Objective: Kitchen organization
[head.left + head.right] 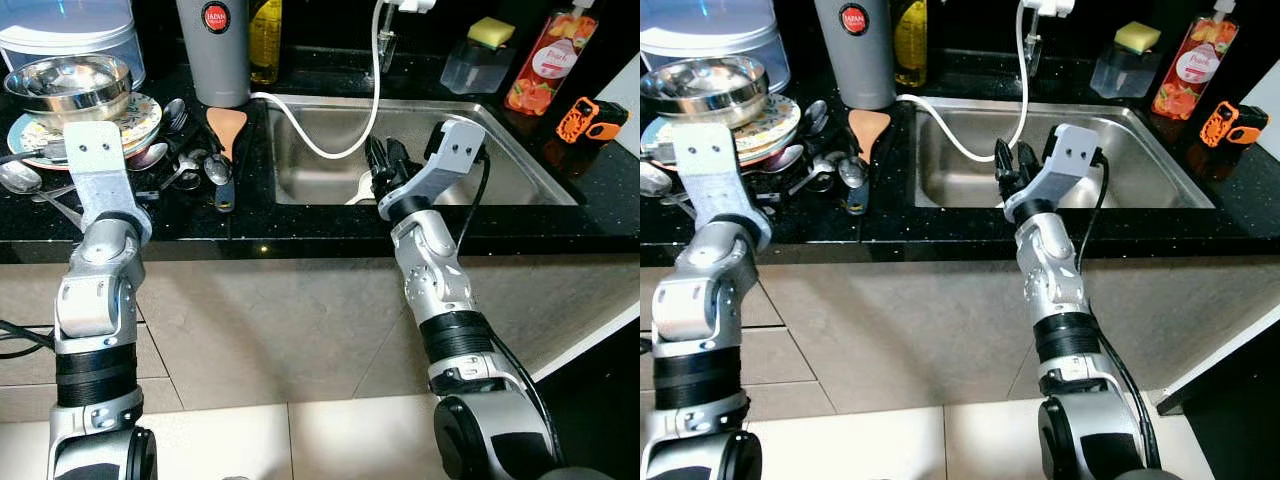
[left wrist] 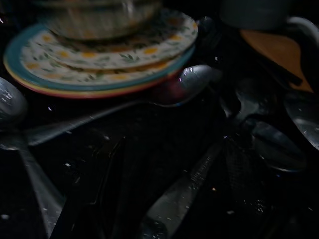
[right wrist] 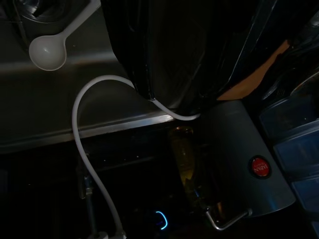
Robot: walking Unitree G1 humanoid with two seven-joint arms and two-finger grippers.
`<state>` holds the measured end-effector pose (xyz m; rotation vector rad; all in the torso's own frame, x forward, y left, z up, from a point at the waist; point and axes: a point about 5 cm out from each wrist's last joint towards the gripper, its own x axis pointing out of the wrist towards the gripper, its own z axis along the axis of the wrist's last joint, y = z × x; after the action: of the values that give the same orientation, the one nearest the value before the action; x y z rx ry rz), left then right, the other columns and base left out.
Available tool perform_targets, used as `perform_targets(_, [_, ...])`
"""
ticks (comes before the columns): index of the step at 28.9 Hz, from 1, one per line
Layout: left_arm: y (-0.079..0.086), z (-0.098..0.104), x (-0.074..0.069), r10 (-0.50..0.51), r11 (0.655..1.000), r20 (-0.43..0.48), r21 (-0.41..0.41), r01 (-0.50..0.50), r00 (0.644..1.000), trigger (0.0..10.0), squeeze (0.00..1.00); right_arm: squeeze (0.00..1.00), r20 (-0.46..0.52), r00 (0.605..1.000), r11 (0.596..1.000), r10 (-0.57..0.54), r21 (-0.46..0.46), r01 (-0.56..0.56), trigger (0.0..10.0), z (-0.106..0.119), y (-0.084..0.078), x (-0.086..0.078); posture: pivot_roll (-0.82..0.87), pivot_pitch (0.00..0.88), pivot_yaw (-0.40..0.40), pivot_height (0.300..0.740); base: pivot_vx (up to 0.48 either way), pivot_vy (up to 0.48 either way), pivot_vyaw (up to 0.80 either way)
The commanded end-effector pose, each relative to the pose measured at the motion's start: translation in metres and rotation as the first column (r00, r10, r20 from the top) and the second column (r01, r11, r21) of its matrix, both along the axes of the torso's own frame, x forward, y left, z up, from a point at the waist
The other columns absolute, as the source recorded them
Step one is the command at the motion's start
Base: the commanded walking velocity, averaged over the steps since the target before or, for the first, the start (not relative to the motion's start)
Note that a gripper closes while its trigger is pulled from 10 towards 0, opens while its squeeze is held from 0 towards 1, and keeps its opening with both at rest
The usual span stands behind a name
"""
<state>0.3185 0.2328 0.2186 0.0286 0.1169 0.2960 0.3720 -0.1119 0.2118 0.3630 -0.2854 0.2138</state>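
One white spoon (image 3: 48, 51) lies in the sink (image 1: 520, 165). Our right gripper (image 1: 385, 165) hovers over it; the gripper is open. We should go down slowly and miss the hose (image 1: 330, 150).

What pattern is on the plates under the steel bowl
The plates are cream with yellow flowers and green leaves, rimmed in teal; clearest in the left wrist view.

Sink (image 1: 520, 175) set in counter (image 1: 300, 230), plates (image 1: 140, 120) and bowl (image 1: 70, 85) at left, spoons (image 1: 215, 168) between, soap bottle (image 1: 548, 60) behind sink
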Motion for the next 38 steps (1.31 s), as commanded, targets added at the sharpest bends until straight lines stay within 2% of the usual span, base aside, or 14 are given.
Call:
perform_targets(1, [0.006,-0.001,0.002,-0.008,1.000,-0.034,-0.012,0.008,0.999,10.0,0.00,0.00,-0.014,1.000,1.000,-0.015,0.000,0.015,10.0,-0.003,-0.004,-0.001,0.23,0.000,-0.094,0.740,0.000,0.000,0.00])
perform_targets(10, [0.027,-0.005,0.013,-0.098,0.995,-0.142,-0.034,0.094,0.985,10.0,0.00,0.00,-0.008,1.000,1.000,-0.008,-0.002,0.008,10.0,0.001,-0.002,-0.002,0.22,0.000,-0.092,0.740,0.000,0.000,0.00])
perform_targets(15, [0.040,-0.012,0.014,-0.186,0.982,-0.264,-0.088,0.168,0.946,10.0,0.00,0.00,-0.005,1.000,1.000,-0.014,-0.001,0.014,10.0,0.002,-0.004,-0.002,0.22,0.002,-0.086,0.740,0.000,0.000,0.00])
perform_targets(16, [0.040,-0.016,0.013,-0.208,0.977,-0.283,-0.101,0.187,0.936,7.5,0.00,0.00,-0.005,1.000,1.000,-0.017,0.000,0.017,10.0,0.002,-0.004,-0.003,0.21,0.003,-0.083,0.740,0.000,0.000,0.00])
perform_targets(17, [0.039,-0.020,0.012,-0.232,0.972,-0.298,-0.117,0.205,0.926,6.2,0.00,0.00,-0.005,1.000,1.000,-0.019,0.000,0.019,10.0,0.002,-0.004,-0.003,0.21,0.003,-0.083,0.740,0.000,0.000,0.00])
perform_targets(18, [0.037,-0.022,0.011,-0.246,0.968,-0.305,-0.128,0.216,0.920,6.2,0.00,0.00,-0.005,1.000,1.000,-0.020,0.000,0.020,10.0,0.002,-0.004,-0.003,0.21,0.003,-0.083,0.740,0.000,0.000,0.00])
perform_targets(20, [0.034,-0.027,0.011,-0.272,0.960,-0.317,-0.149,0.235,0.909,3.8,0.00,0.00,-0.006,1.000,1.000,-0.022,0.001,0.022,10.0,0.002,-0.005,-0.003,0.21,0.003,-0.082,0.740,0.000,0.000,0.00])
perform_targets(21, [0.032,-0.031,0.010,-0.291,0.954,-0.323,-0.170,0.247,0.901,1.8,0.00,0.00,-0.006,1.000,1.000,-0.022,0.001,0.023,10.0,0.002,-0.005,-0.003,0.21,0.004,-0.081,0.740,0.000,0.000,0.00])
perform_targets(22, [0.031,-0.034,0.009,-0.305,0.949,-0.327,-0.184,0.256,0.895,1.8,0.00,0.00,-0.006,1.000,1.000,-0.023,0.002,0.023,10.0,0.002,-0.005,-0.003,0.21,0.004,-0.080,0.740,0.000,0.000,0.00])
perform_targets(23, [0.028,-0.037,0.009,-0.327,0.941,-0.334,-0.200,0.273,0.884,0.0,0.00,0.00,-0.006,1.000,1.000,-0.024,0.002,0.024,10.0,0.002,-0.005,-0.003,0.21,0.004,-0.082,0.740,0.000,0.000,0.00])
perform_targets(35, [0.029,-0.039,0.009,-0.361,0.930,-0.335,-0.196,0.310,0.871,0.0,0.00,0.00,-0.008,1.000,1.000,-0.020,0.004,0.020,10.0,0.003,-0.004,-0.003,0.21,0.003,-0.085,0.740,0.000,0.000,0.00])
perform_targets(36, [0.028,-0.035,0.010,-0.357,0.933,-0.316,-0.173,0.317,0.879,2.3,0.00,0.00,-0.008,1.000,1.000,-0.020,0.004,0.020,10.0,0.003,-0.004,-0.003,0.21,0.003,-0.085,0.740,0.000,0.000,0.00])
perform_targets(37, [0.028,-0.030,0.011,-0.352,0.936,-0.287,-0.137,0.326,0.891,7.3,0.00,0.00,-0.009,1.000,1.000,-0.020,0.004,0.020,10.0,0.004,-0.004,-0.003,0.21,0.003,-0.085,0.740,0.000,0.000,0.00])
perform_targets(38, [0.028,-0.030,0.011,-0.352,0.936,-0.287,-0.137,0.326,0.891,7.3,0.00,0.00,-0.009,1.000,1.000,-0.020,0.004,0.020,10.0,0.004,-0.004,-0.003,0.21,0.003,-0.085,0.740,0.000,0.000,0.00])
